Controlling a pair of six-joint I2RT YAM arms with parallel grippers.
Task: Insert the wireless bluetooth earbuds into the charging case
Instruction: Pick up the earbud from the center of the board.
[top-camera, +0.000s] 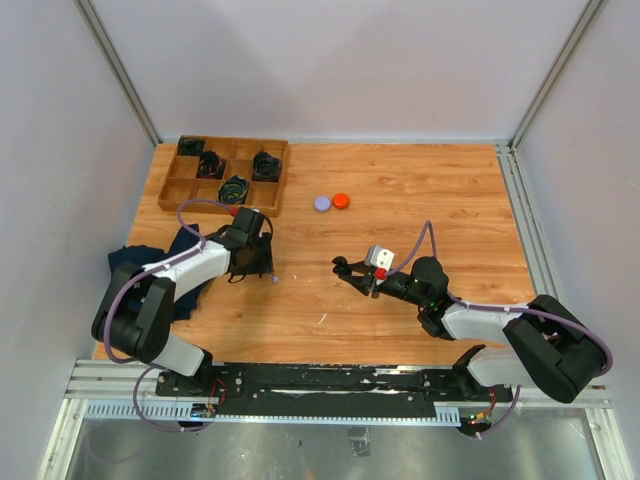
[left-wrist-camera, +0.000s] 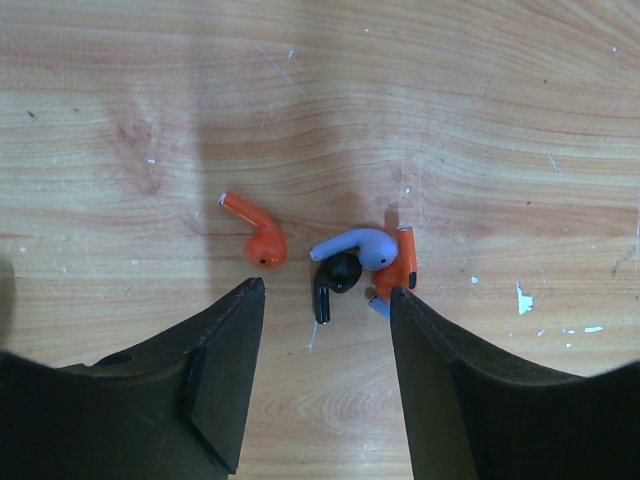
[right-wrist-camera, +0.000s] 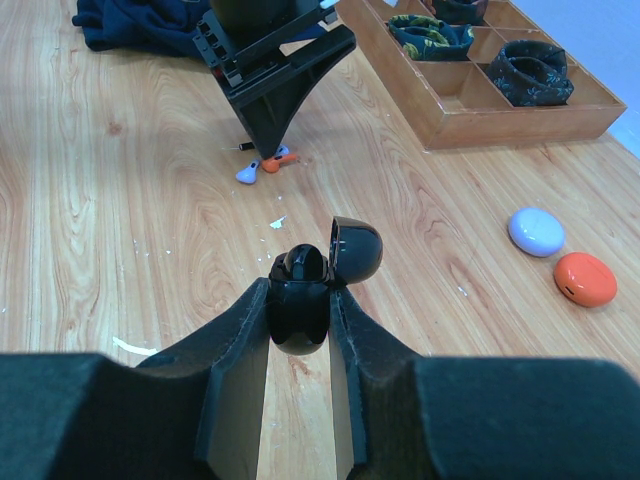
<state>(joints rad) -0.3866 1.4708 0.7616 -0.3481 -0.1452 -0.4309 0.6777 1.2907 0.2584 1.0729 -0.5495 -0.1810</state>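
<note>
Earbuds (left-wrist-camera: 362, 246), orange, purple and black, lie close together on the wooden table (left-wrist-camera: 300, 100).

readable text: none | labels/brands: none | numbers/signs: none | views checked: all three

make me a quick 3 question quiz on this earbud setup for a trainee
1. True or false: the black charging case held by the right gripper has its lid shut.
2. Below the open left gripper, which colour of earbud lies alone, apart from the huddle? A purple, B black, C orange.
3. Name the colours of the two closed cases near the wooden tray.
Key: 1 false, the lid stands open. 2 C, the lone orange earbud; the purple earbud, black earbud and second orange earbud lie huddled together. 3 purple case and orange case.
</note>
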